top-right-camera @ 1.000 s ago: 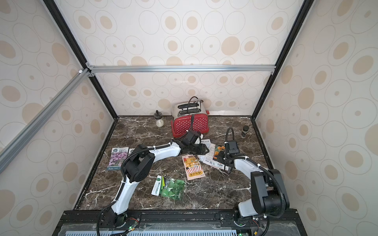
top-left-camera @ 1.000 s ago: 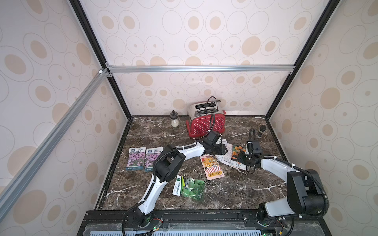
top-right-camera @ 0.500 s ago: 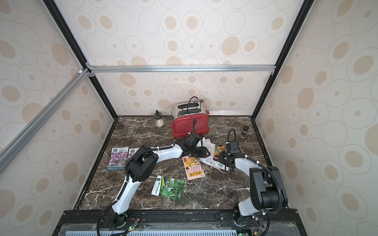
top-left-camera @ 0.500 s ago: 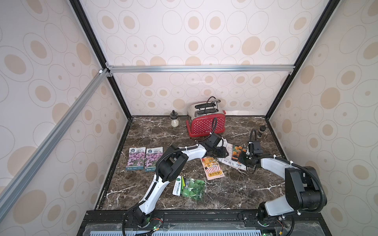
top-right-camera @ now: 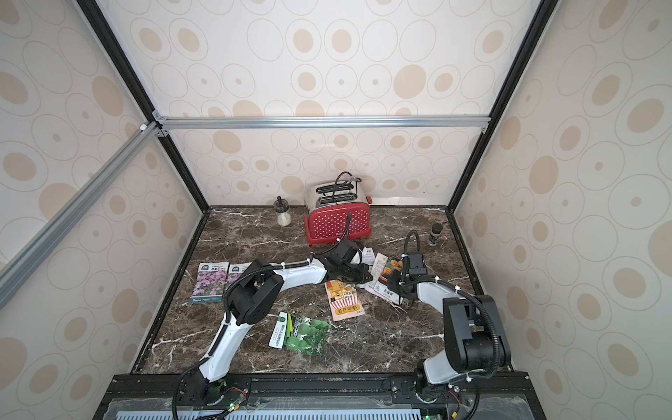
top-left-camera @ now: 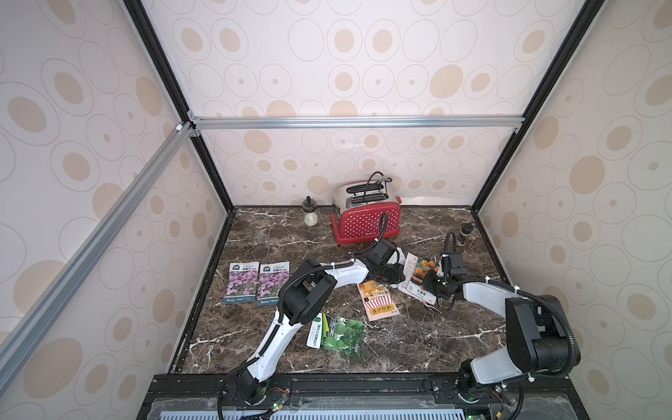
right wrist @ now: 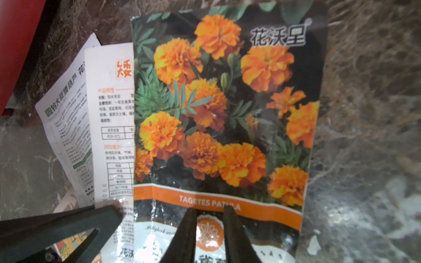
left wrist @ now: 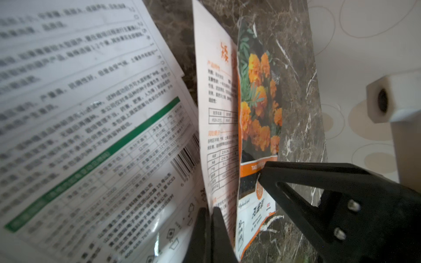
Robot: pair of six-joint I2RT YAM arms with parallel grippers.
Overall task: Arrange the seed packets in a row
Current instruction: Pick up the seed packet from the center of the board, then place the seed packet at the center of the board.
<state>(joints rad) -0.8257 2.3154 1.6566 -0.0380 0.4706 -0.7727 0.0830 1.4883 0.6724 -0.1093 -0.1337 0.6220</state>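
Two grippers: my left gripper (left wrist: 209, 211) is pressed together at the white orange-lettered packet (left wrist: 216, 113); my right gripper (right wrist: 210, 210), at 3 o'clock from it, rests slightly spread on the orange-flower packet (right wrist: 223, 102).

Seed packets (top-left-camera: 378, 302) before toaster (top-left-camera: 367, 222) — jar (top-left-camera: 310, 216) beside

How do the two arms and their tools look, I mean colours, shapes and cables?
The left arm and the right arm look alike: white shells with bulky black joint housings. A ribbed black cable loops outside each, fastened by white ties. The left tool and the right tool have thin black tapered fingers; their bodies are black frames with triangular cut-outs.
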